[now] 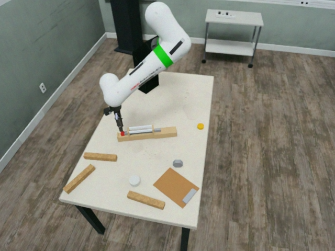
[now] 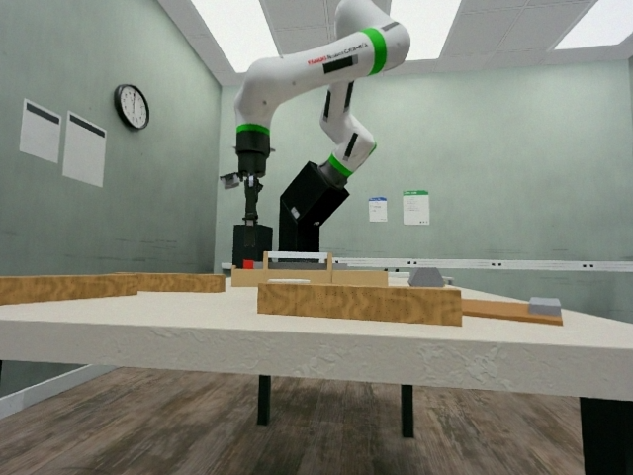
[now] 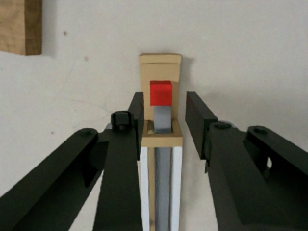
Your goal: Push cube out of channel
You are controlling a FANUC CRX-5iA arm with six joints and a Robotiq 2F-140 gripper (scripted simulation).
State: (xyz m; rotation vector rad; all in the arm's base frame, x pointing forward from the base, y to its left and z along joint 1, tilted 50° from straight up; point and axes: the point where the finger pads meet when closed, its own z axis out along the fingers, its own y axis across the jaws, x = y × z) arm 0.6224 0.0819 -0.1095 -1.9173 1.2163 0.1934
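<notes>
A small red cube (image 1: 122, 133) (image 2: 247, 263) (image 3: 161, 92) sits on the short ledge at the left end of the tan wooden channel (image 1: 162, 133) (image 2: 357, 277) (image 3: 161, 63), just short of the raised lip. A grey rod (image 1: 157, 129) (image 3: 164, 120) lies along the channel behind the cube, under the white roof rails (image 1: 140, 128) (image 3: 144, 183). My gripper (image 1: 120, 128) (image 2: 249, 243) (image 3: 165, 106) points straight down just above the cube. Its fingers are partly open and stand one on each side of the channel's end. Nothing is between them.
Three wooden blocks (image 1: 100, 156) (image 1: 78, 178) (image 1: 146, 200) lie on the front half of the table; one shows in the wrist view (image 3: 19, 26). A white puck (image 1: 134, 180), a grey hexagonal piece (image 1: 177, 163), a yellow disc (image 1: 200, 126) and a brown board (image 1: 172, 184) carrying a grey block are also there.
</notes>
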